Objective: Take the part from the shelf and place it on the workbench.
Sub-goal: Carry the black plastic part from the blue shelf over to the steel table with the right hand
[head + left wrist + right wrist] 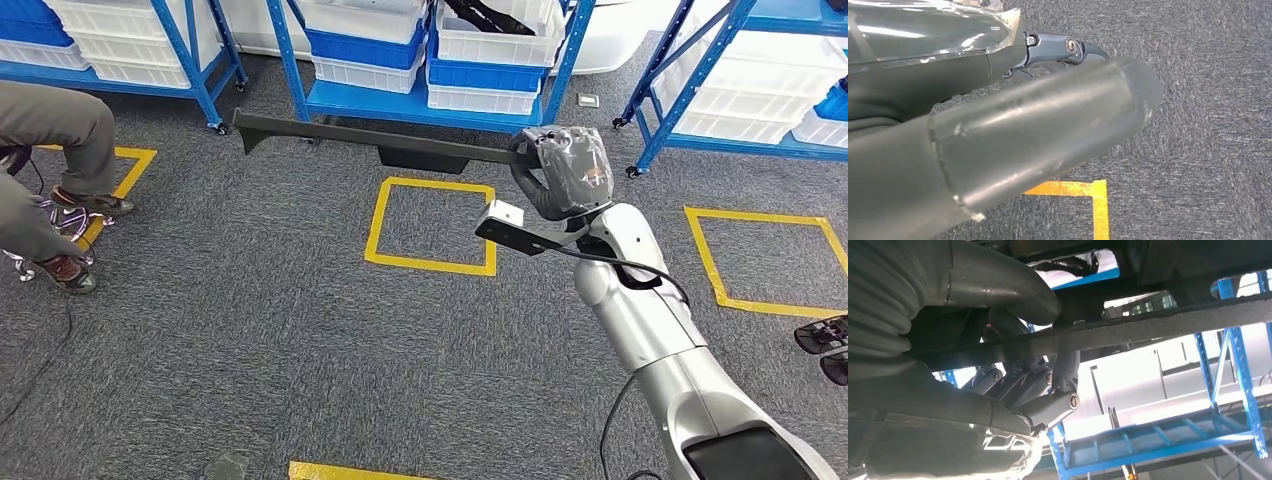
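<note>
Our right hand [562, 172] grips one end of the long dark part [370, 140], which we hold level above the grey carpet [300, 330] and a yellow floor square [432, 226], in front of the blue shelves [420, 100]. Of our left hand [973, 150] we see the thick thumb over carpet; its grasp we cannot tell. A seated person [50, 180] is at left.

matt dark plastic part [360, 137], rough grey carpet [250, 320]
</note>
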`<action>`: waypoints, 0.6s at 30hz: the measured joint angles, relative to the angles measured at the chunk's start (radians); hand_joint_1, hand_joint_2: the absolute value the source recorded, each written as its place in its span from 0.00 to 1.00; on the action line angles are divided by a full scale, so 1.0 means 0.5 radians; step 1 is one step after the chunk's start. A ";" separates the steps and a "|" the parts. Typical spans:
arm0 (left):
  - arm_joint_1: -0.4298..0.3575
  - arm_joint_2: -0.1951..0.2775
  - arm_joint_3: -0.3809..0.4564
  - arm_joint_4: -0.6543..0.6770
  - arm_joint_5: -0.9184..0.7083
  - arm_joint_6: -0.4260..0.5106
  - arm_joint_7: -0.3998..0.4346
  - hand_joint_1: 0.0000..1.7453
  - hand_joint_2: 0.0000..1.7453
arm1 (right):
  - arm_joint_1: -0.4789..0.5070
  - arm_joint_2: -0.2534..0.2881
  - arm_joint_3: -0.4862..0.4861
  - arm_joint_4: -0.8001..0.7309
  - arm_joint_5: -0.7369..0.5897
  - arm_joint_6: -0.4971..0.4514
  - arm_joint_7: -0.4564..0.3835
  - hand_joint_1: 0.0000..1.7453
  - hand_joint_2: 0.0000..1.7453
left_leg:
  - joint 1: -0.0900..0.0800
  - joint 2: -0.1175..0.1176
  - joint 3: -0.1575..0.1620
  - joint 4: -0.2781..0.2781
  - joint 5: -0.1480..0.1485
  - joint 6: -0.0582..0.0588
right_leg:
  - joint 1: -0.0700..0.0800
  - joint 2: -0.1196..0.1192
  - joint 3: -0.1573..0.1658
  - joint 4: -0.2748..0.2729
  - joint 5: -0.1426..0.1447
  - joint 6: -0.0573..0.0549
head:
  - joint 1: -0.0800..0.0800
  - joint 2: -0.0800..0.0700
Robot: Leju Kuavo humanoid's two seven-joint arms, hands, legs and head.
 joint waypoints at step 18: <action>0.003 0.000 0.033 0.001 0.007 0.004 -0.084 0.00 0.00 | -0.085 0.014 -0.022 0.065 -0.010 0.013 0.015 0.93 1.00 | 0.001 0.008 -0.006 0.004 0.003 -0.003 | 0.002 0.003 -0.007 0.000 0.006 0.007 | -0.002 0.000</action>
